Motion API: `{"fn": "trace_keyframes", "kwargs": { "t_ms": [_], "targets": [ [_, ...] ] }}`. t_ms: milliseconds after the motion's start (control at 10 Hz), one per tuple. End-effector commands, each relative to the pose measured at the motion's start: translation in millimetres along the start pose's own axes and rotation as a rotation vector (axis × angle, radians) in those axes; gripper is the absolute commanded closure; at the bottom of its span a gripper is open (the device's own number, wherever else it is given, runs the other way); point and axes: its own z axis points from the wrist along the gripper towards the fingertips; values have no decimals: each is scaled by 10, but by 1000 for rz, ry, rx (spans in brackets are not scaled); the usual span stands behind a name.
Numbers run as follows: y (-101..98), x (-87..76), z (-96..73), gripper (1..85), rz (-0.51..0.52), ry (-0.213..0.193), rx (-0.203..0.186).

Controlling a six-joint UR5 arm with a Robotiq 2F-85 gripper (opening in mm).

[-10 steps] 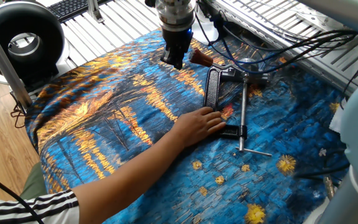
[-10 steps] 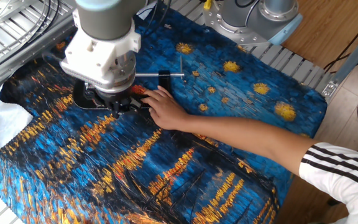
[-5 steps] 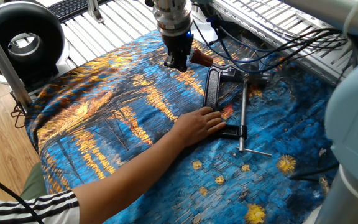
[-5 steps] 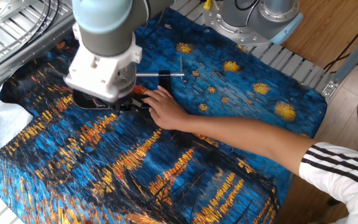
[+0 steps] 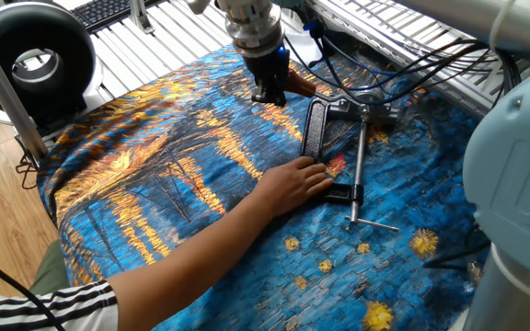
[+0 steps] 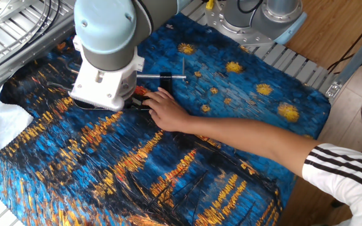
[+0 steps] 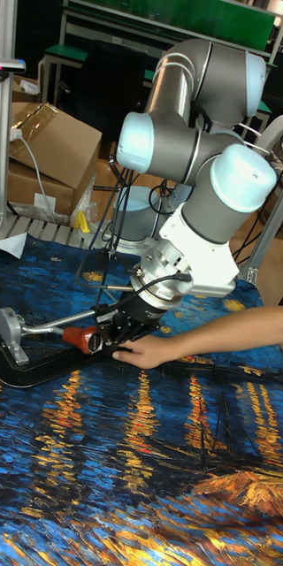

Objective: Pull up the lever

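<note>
— Since a second ago, the tool (image 5: 270, 95) has slid toward the red-tipped lever (image 5: 296, 85); in one fixed view it now stands right at the sleeve's end, where before it hung a little to the side of it.

— And its fingers?

— Dark and close together at the tip, but whether they pinch the sleeve or only touch it cannot be told. In the tall fixed view the tool (image 7: 106, 334) sits directly at the lever (image 7: 78, 339), whose red sleeve lies low, just above the clamp's black frame (image 7: 26, 371).

— Where does the lever lie otherwise?

— At the far end of the clamp (image 5: 316, 129), pointing away from the silver threaded rod (image 5: 360, 165) with its crossbar. In the other fixed view the arm's wrist (image 6: 104, 81) hides it.

— Anything else near?

— A person's hand (image 5: 293, 186) presses on the clamp's near end, fingers beside the rod. All rests on a blue and orange painted cloth (image 5: 173, 175) over the worktop.
</note>
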Motion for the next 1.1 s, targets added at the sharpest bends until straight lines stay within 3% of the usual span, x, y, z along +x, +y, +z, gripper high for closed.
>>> {"fn": "trace_keyframes", "kwargs": {
  "t_ms": [0, 100, 200, 300, 400, 500, 600, 800, 1000],
  "targets": [
    [164, -48, -117, 847, 39, -21, -67],
    [316, -40, -132, 847, 69, -15, -126],
    [437, -135, -153, 847, 66, -50, -174],
    [487, -201, -167, 847, 23, -79, -194],
    [545, -327, -193, 847, -23, -133, -214],
    [549, -390, -203, 847, -19, -157, -216],
    [473, -425, -193, 847, -26, -171, -185],
    [419, -357, -172, 847, -29, -144, -164],
    [344, -616, -83, 847, -70, -94, -118]
  ]
}}
